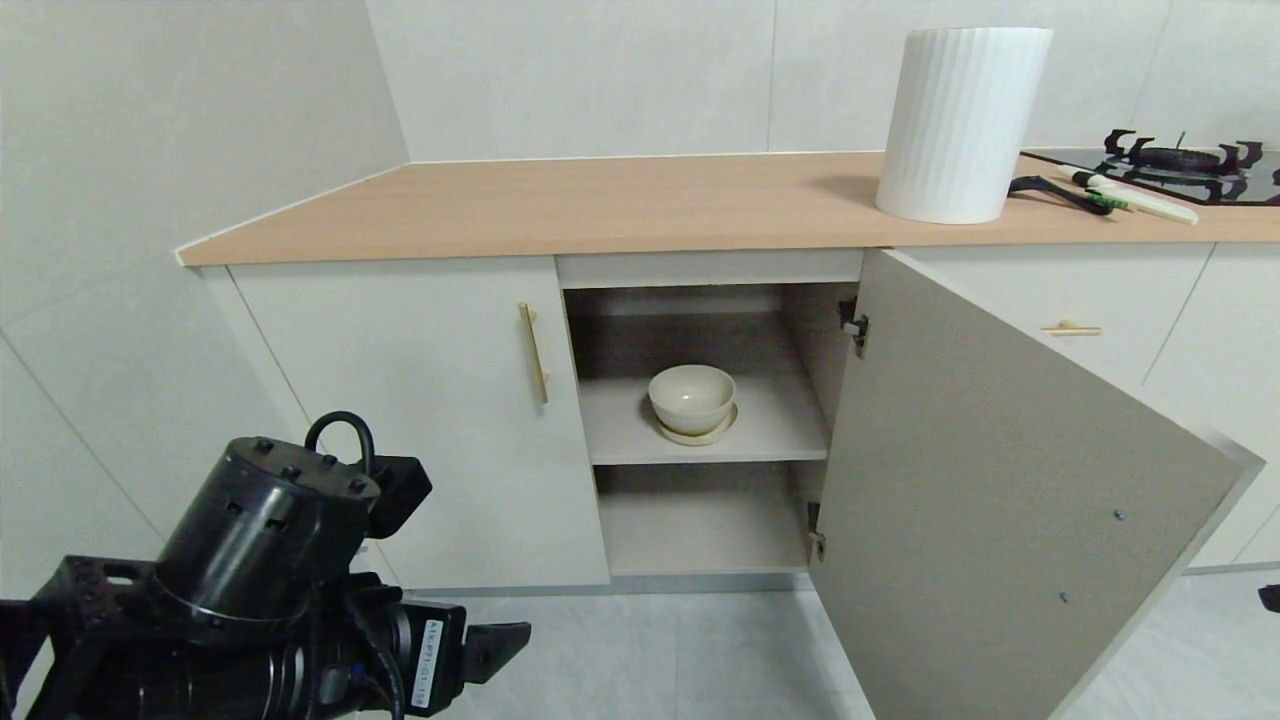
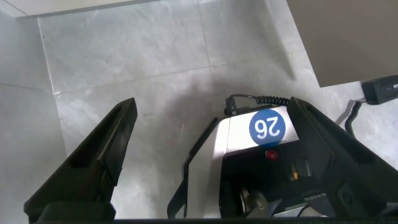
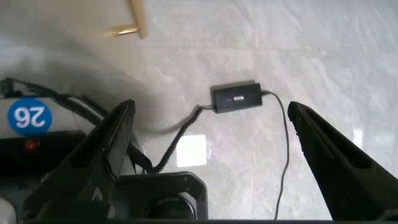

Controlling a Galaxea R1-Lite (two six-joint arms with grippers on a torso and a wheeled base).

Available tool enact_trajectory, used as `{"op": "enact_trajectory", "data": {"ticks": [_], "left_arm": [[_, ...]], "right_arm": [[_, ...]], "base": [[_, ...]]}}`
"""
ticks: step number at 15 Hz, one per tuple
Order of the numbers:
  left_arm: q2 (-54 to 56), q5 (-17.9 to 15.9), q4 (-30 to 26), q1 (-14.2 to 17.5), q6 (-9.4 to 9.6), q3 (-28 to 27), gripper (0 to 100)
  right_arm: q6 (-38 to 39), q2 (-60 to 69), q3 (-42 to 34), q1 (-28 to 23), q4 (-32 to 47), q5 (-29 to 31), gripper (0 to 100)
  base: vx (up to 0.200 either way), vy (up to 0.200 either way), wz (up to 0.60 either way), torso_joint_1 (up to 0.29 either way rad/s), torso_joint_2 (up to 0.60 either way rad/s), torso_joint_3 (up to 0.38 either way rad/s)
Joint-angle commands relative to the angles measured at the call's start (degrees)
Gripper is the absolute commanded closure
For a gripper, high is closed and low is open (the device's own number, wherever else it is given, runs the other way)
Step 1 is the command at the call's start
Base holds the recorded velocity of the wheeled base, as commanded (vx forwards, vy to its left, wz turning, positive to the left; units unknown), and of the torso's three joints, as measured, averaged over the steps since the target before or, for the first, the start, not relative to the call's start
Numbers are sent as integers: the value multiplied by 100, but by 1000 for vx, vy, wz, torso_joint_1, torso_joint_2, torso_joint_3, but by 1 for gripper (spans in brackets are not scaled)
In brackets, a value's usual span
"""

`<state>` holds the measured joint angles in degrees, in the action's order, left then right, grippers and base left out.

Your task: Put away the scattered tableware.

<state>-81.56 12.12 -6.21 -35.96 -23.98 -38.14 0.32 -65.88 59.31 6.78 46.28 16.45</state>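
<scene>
1. Tableware: 1 cream bowl (image 1: 691, 397) sits upright on a saucer (image 1: 722, 428). Both rest on the upper shelf (image 1: 780, 432) inside the cabinet, towards the middle of the shelf.
2. Cabinet: the right door (image 1: 1000, 480) is swung wide open. The left door (image 1: 420, 400) is closed, and its gold handle (image 1: 533, 352) stands vertical.
3. Countertop (image 1: 560, 205): a white ribbed container (image 1: 960, 125) stands upright to the right of the open compartment. Just beside it, utensils (image 1: 1140, 200) lie at the edge of the stove (image 1: 1240, 185).
4. Left gripper (image 2: 212, 104): jaws spread wide, nothing between them, positioned low over the tiled floor (image 2: 124, 56).
5. Right gripper (image 3: 211, 107): jaws spread wide, holding nothing, also over the floor. A black adapter (image 3: 236, 98) with its cable lies on the tiles beneath it.
</scene>
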Motion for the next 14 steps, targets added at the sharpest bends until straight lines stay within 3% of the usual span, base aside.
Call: {"op": "enact_trajectory", "data": {"ticks": [1,6,11,14], "left_arm": [[-10,1,-4,1,-2,0,0],[-1,1,-4,1,-2,0,0],[-1,1,-4,1,-2,0,0],[-1,1,5,1,-2,0,0]], "right_arm": [[-5,-549,-16,-502,-180,8,0],[12,-1006,-262,-818,-1103,8,0],[30,-1305,-824,-792,-2545,-19,0],[47,-1366,-903,-678,-2773,-168,0]], "base": [[0,0,0,0,0,0],[0,0,0,0,0,0],[0,0,0,0,0,0],[0,0,0,0,0,0]]}}
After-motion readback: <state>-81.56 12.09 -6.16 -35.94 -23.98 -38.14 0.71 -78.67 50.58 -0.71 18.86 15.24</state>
